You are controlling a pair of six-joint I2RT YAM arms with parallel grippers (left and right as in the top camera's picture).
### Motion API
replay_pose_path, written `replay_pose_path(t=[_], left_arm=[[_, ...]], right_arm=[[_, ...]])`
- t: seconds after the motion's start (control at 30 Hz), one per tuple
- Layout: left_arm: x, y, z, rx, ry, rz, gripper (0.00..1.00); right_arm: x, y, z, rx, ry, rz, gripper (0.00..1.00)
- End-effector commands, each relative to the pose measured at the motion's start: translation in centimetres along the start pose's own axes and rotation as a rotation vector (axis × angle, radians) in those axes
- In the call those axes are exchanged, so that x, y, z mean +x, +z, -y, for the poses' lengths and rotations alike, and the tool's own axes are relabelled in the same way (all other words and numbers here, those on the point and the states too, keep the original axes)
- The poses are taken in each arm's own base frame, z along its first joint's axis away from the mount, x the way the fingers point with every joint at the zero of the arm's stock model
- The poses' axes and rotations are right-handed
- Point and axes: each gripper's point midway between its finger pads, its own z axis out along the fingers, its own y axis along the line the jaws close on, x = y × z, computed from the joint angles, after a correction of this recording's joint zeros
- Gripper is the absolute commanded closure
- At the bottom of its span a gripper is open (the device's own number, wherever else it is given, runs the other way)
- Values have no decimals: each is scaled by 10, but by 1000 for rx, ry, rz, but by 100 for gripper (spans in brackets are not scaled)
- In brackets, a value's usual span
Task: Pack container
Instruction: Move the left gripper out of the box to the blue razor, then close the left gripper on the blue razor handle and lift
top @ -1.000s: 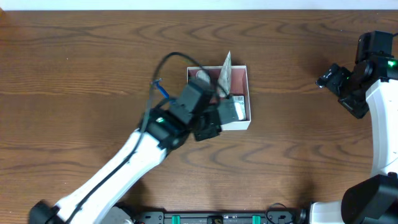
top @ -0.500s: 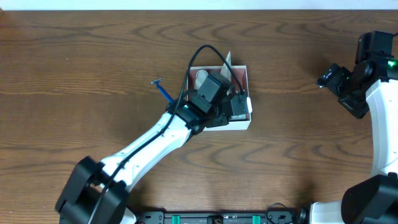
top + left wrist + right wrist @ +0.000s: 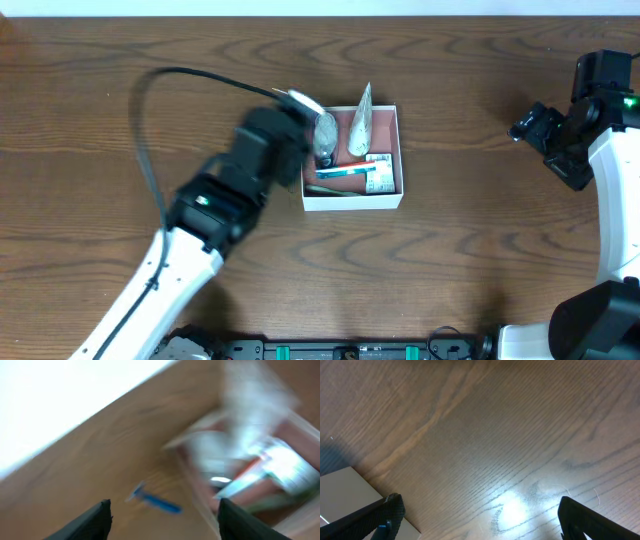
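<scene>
The container (image 3: 352, 200) sits mid-table (image 3: 480, 250), holding a red-and-white tube (image 3: 350, 172) and a silver pouch (image 3: 360, 125). The left gripper (image 3: 164, 506) — spread wide, holding nothing — is just left of the container, above a blue razor (image 3: 152, 501). The right gripper (image 3: 480, 510) is likewise spread and empty — well apart, over bare table.

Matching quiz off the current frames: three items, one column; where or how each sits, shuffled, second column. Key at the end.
1. blue razor
2. silvery pouch
3. right claw

a. open, empty, over bare wood
b. inside the container
c. lying on the table, outside the container

Pairs: 1-c; 2-b; 3-a
</scene>
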Motion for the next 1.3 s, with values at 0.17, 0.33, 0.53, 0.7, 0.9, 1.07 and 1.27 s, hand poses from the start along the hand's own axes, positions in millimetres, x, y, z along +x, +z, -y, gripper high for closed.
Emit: replay_pose_path(t=[0.17, 0.33, 0.53, 0.7, 0.9, 1.07, 1.27], left_arm=[[69, 60, -98, -339, -907, -154, 32], [106, 111, -95, -391, -1013, -250, 31], [125, 165, -54, -219, -1076, -346, 32], [142, 180, -43, -226, -1151, -394, 32], [148, 191, -23, -132, -1148, -444, 32], [157, 192, -11, -127, -1117, -488, 36], [165, 195, 0, -124, -1098, -518, 40]], right_arm=[[-5, -5, 2, -1, -6, 18, 1], [-5, -5, 2, -1, -6, 18, 1], [-5, -5, 2, -1, -6, 18, 1], [-5, -5, 2, -1, -6, 18, 1], [-5, -5, 2, -1, -6, 18, 0], [-5, -5, 2, -1, -6, 18, 1], [-5, -5, 2, -1, -6, 18, 1]])
